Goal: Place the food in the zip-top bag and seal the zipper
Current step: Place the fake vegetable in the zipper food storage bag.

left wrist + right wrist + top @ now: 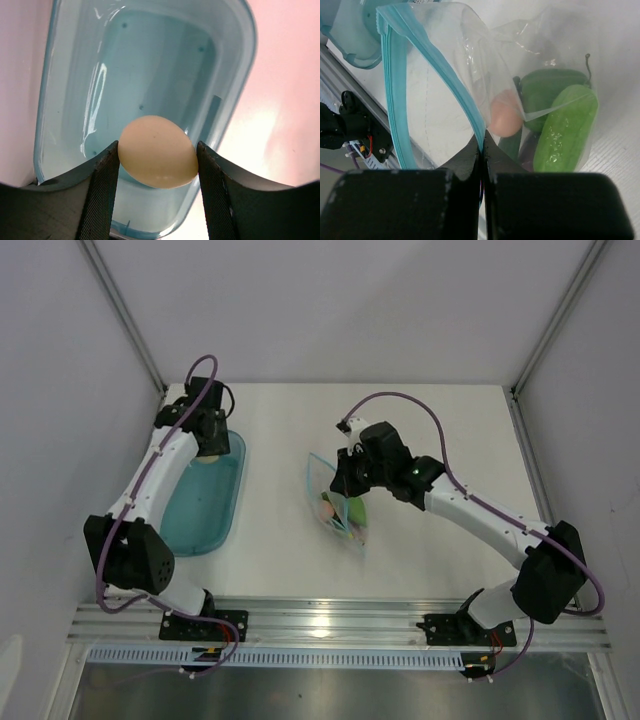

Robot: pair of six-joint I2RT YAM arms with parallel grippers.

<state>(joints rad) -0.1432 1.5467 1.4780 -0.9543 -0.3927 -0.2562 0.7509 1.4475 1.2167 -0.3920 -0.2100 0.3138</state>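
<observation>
White table point(440, 430) fills a booth of plain pale walls, with the two arm bases bolted to a rail at its near edge. On the left, the left gripper point(157, 162) is clenched on a cream, egg-shaped toy food piece point(156, 145), held over the far end of the translucent blue oval plastic tray point(150, 60). No other food shows in the tray. At centre-right the small, clear, crinkly zip-top bag point(338, 502) rests on the table. The right gripper point(482, 145) is pinched tight on the bag's rim, right on the thin teal-blue zipper point(395, 95), and holds the mouth agape. Inside lie a bright green cucumber-like piece point(567, 127), a darker green piece point(550, 85) and a pinkish-orange round piece point(506, 117), with a sliver of purple beneath.

By my judgement most of the loading is done. The cream piece looks like the last to go in, it has yet to cross to the bag, and the zipper is wholly unsealed.

Overhead, the layout is plain, with tray and bag well apart, but both sets of fingers hide under the wrists. Only the left wrist view proves the grasp on the egg-shaped piece. Only the right wrist view shows the pinch on the strip and sorts out the bag's contents, which from above are a small coloured blur.
</observation>
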